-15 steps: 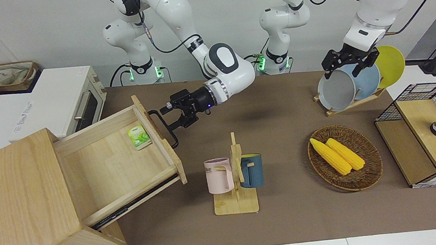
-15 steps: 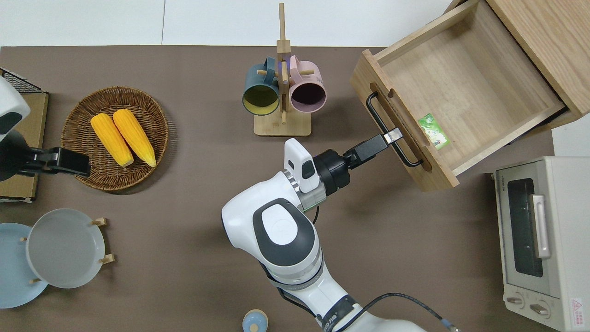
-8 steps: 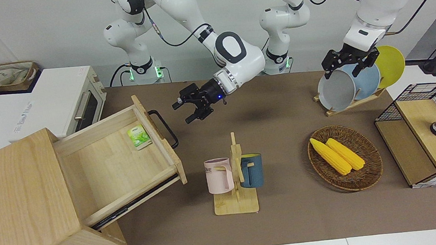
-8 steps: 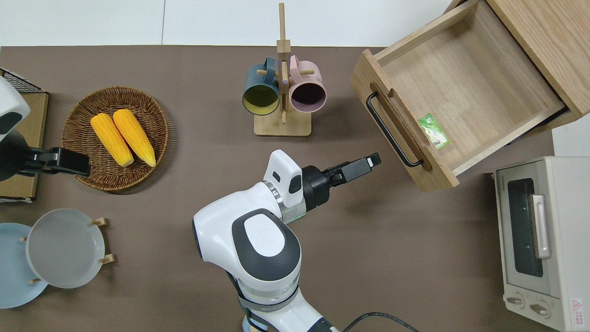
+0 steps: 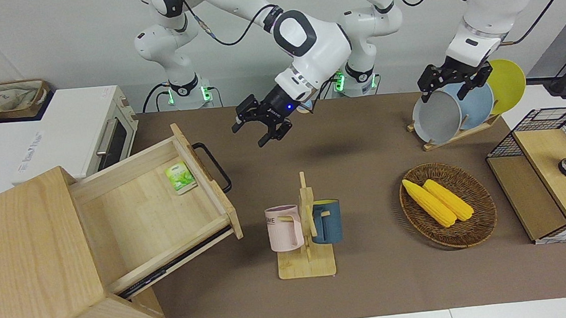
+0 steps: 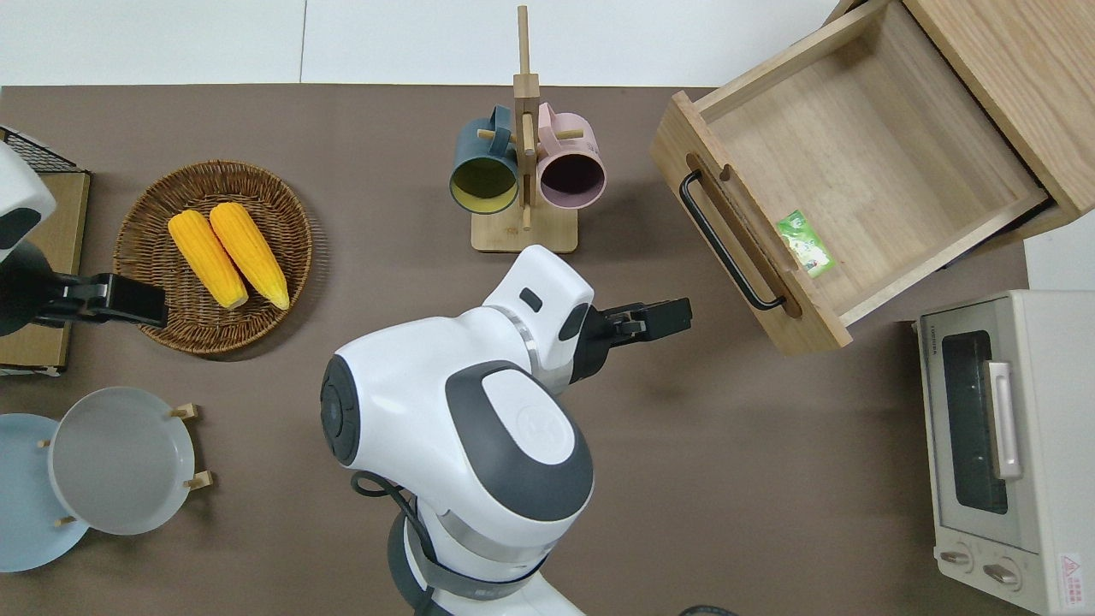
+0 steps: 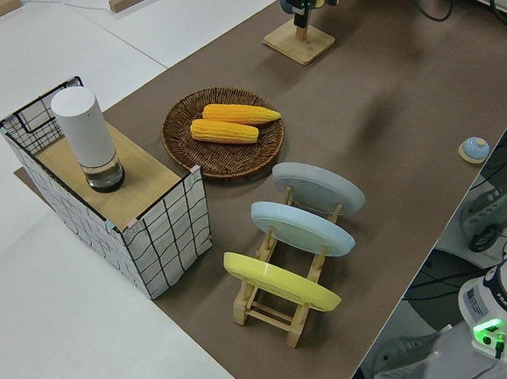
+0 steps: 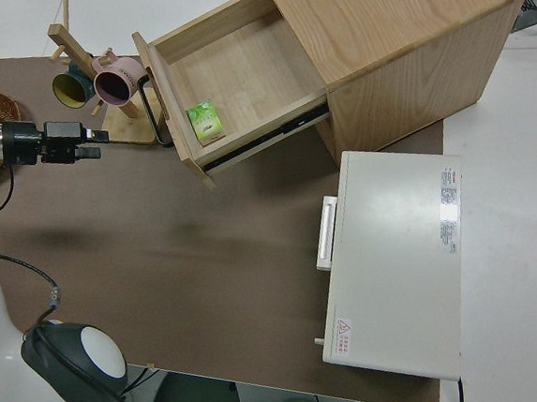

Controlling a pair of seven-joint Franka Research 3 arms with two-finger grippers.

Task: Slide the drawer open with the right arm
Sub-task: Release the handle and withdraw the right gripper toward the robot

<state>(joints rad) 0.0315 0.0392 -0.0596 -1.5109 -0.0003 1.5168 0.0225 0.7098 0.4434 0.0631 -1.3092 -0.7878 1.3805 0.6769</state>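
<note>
One drawer [image 6: 864, 162] in the overhead view's upper right, pulled well out of its cabinet [image 6: 1018, 77]; one green packet [image 6: 805, 244] inside, by the front panel. My right pincer [image 6: 676, 315] hangs mid-frame over bare mat, fingers spread, apart from the black handle [image 6: 727, 244]. Two mugs, two corn cobs. Left arm parked.

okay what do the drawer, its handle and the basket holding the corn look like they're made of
Drawer: light unpainted wood, grain visible. Its handle: a thin black bar, likely painted metal, matte. Basket: brown woven wicker or rattan, weave visible along the rim.
</note>
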